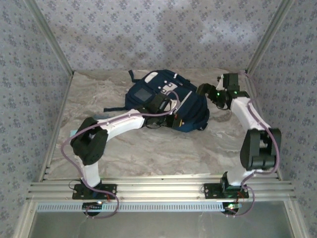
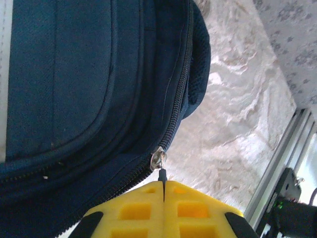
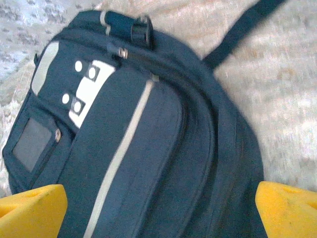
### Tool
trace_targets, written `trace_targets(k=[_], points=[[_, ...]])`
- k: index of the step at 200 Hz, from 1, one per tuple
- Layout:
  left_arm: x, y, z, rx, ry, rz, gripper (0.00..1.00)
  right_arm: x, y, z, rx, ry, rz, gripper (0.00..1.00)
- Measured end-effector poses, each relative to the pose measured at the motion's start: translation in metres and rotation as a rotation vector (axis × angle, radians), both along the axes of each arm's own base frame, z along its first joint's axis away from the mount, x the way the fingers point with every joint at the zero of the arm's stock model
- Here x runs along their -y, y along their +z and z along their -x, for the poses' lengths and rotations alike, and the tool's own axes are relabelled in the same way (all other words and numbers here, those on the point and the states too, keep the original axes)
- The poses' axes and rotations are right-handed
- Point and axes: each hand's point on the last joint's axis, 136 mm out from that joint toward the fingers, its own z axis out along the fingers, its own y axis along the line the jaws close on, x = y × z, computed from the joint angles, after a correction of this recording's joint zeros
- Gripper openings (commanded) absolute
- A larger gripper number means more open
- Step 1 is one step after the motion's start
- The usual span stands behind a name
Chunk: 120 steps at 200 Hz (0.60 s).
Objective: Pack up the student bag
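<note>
Found the large navy-blue fabric backpack [image 1: 171,101] [image 2: 74,99] [image 3: 148,148], white-striped with a grey square patch, lying flat front-up toward the far middle of the grey marbled table [image 1: 148,158]; contents hidden. Saw the left arm stretched from the near left across to the bag's middle, left gripper [image 1: 166,106] [image 2: 164,186] pinched tight on the small metal zipper pull [image 2: 159,161]. Saw the right arm folded up the right side, right gripper [image 1: 205,90] [image 3: 161,208] spread wide at the bag's far right edge, gripping nothing.
</note>
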Motion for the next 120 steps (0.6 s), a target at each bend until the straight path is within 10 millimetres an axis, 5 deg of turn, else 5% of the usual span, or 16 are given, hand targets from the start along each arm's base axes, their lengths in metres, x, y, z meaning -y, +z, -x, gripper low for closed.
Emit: trace_targets(k=[35, 59, 93, 120], points=[[0.013, 0.005, -0.008, -0.003, -0.008, 0.030, 0.00, -0.007, -0.047, 0.066, -0.138, -0.068, -0.099, 0.89], [0.015, 0.004, -0.007, -0.014, -0.011, 0.035, 0.00, -0.018, -0.075, 0.093, -0.231, -0.121, -0.166, 0.90], [0.016, 0.002, -0.006, -0.028, -0.010, 0.039, 0.00, -0.038, -0.070, 0.088, -0.212, -0.173, -0.259, 0.87], [0.018, 0.004, -0.006, -0.025, -0.010, 0.045, 0.00, -0.048, -0.074, 0.076, -0.198, -0.220, -0.311, 0.74]])
